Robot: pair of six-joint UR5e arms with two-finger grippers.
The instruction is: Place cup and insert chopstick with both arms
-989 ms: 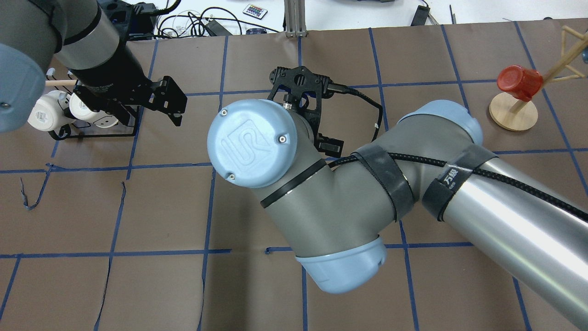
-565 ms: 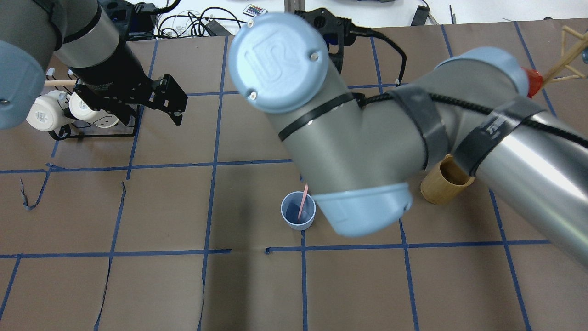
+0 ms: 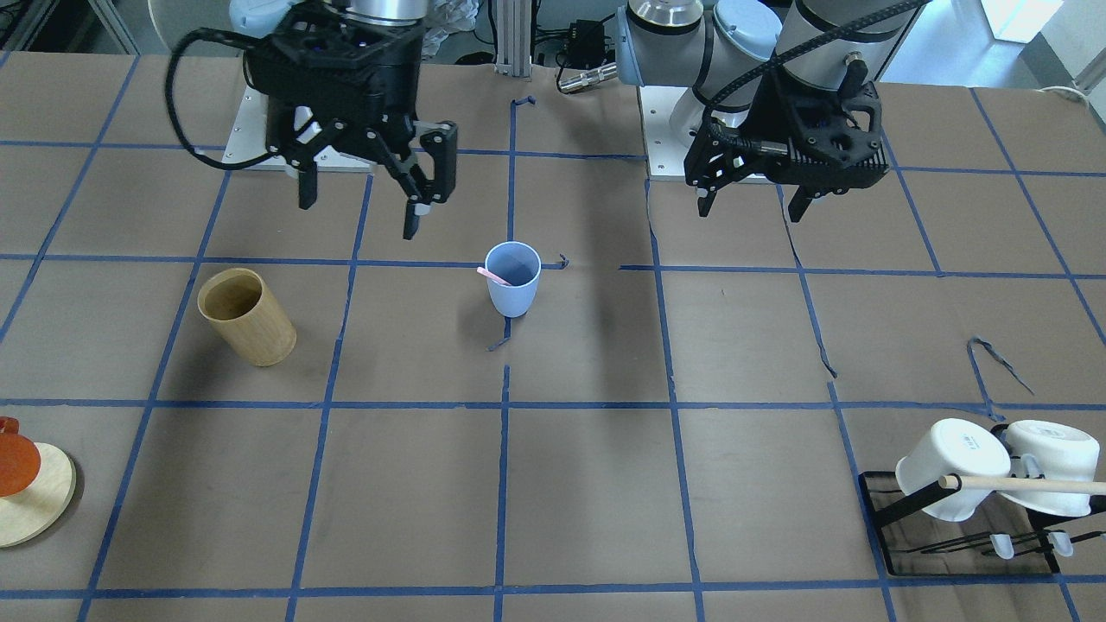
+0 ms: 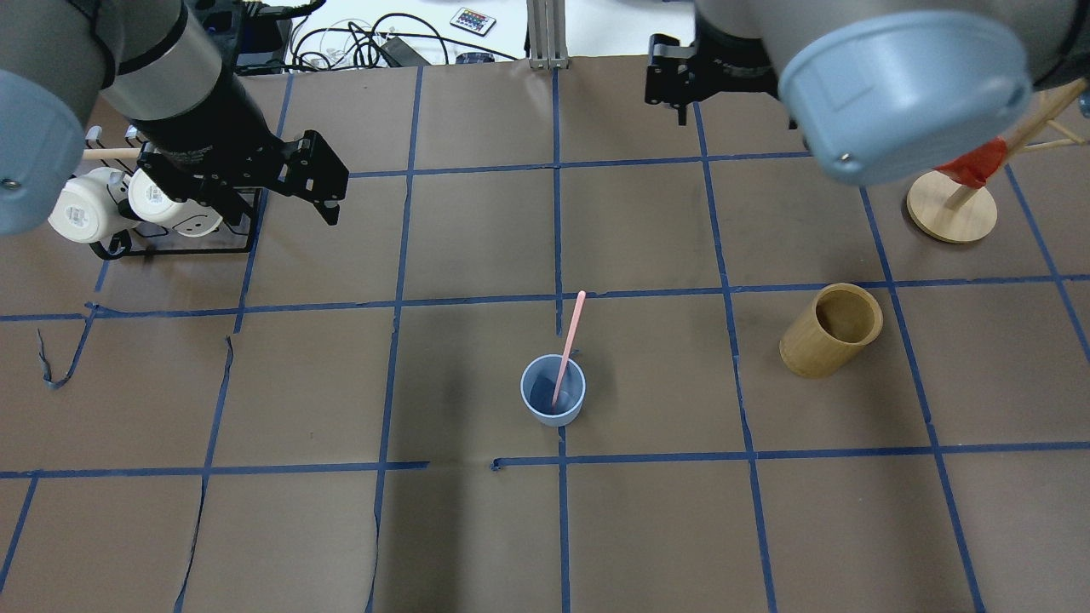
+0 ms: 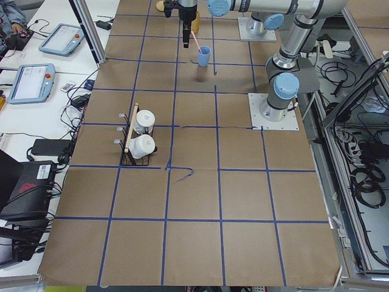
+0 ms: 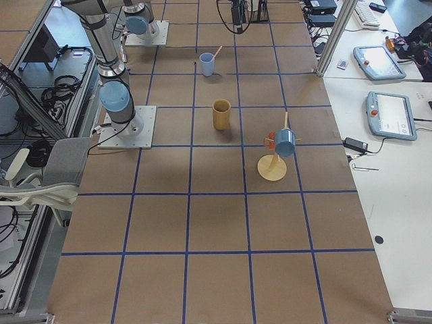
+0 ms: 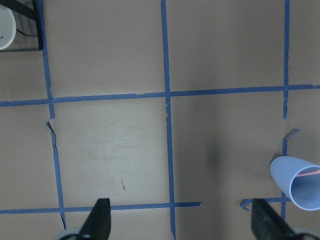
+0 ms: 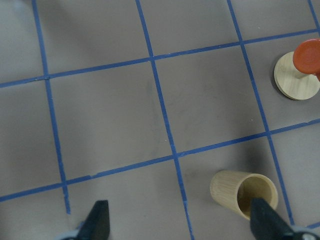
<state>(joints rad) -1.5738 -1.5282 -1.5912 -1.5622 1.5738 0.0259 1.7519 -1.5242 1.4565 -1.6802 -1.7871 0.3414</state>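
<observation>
Both grippers were open and empty: the left gripper [image 3: 749, 210] hung where it had been a second earlier, while the right gripper [image 3: 359, 203] and its arm had drawn away from above the middle of the worktop [image 4: 341, 528]. One blue cup [image 4: 553, 392], first hidden and then almost wholly in view beside that arm, stood upright in full view near the worktop's centre, with the pink chopstick [image 4: 569, 345] leaning inside it.
</observation>
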